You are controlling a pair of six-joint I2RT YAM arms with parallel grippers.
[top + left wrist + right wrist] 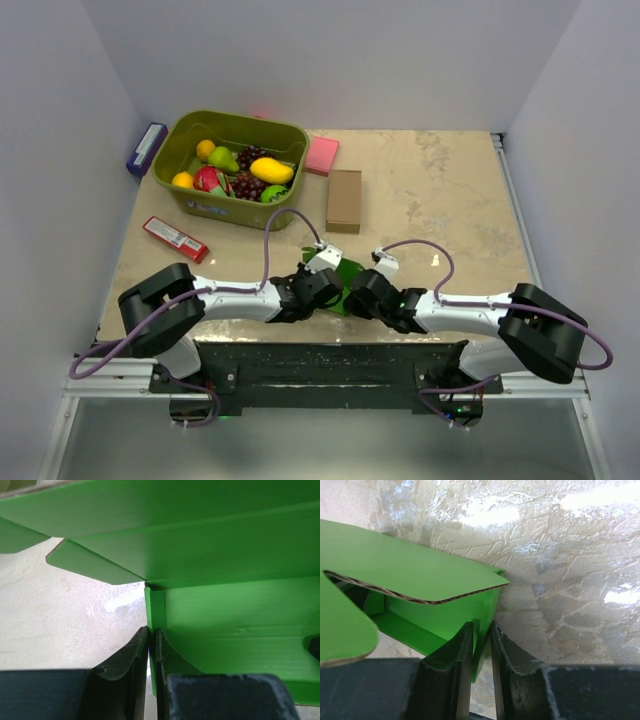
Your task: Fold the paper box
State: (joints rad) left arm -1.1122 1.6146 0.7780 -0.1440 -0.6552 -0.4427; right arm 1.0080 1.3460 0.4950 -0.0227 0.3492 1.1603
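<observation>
Green paper box being held at one side: left gripper pinching thin wall, right gripper letting go of another wall.

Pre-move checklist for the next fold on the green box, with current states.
1. Clamp of left gripper on a box wall: ok, fingers closed on the card edge.
2. Clamp of right gripper on a box wall: not ok, fingers opening.
3. Box sits between both grippers: ok.
4. The flap folded in: not ok, it sticks out.
5. Box flat on the table: cannot tell.
6. The carton and basket apart from box: ok.
</observation>
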